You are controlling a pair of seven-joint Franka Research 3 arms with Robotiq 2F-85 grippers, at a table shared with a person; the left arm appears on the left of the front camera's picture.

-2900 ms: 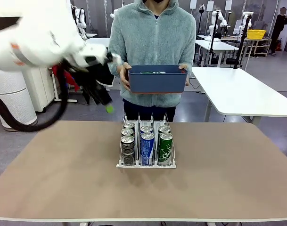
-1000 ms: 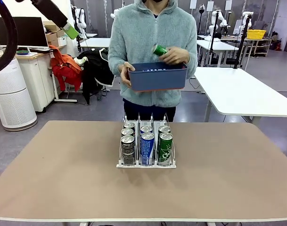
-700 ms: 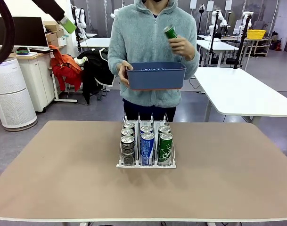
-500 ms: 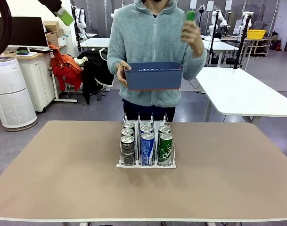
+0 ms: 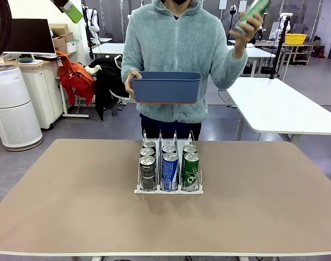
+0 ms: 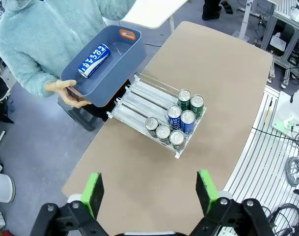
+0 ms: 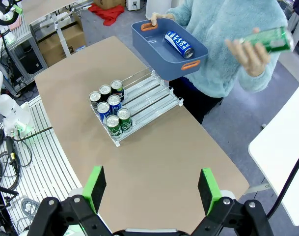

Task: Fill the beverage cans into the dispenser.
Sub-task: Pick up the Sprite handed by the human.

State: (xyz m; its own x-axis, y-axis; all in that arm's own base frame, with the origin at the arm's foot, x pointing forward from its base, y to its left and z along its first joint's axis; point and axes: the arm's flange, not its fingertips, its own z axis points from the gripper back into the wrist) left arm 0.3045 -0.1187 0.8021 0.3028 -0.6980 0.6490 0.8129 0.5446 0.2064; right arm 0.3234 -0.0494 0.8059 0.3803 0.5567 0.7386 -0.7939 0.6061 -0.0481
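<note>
Nearly full: seven cans racked, two with the person

The left tool hangs high over the desk, released, with its green pads spread wide and nothing between them. At mid-desk sits the dispenser, with all three lanes begun. Three dark cans stand in the left lane, two blue cans in the middle and two green cans on the right. All are upright and crowded at its front. Behind them each lane runs bare toward the person, so there looks to be room for more.

By my count two cans are left, and neither is on the desk. The person stands at the far side holding the tub in one hand, with a blue can lying on its side in it. The other hand is raised to the right, gripping a tilted green can well above the tub. The right tool is also high and released, its pads wide apart and empty.

Off the desk, an air purifier and a monitor stand at far left, and a white table at far right. All are well apart from the dispenser. The likely hindrances are the tub's walls around the flat-lying can, the person's fingers round the green one, and the thin wire dividers that any can must slip between.
</note>
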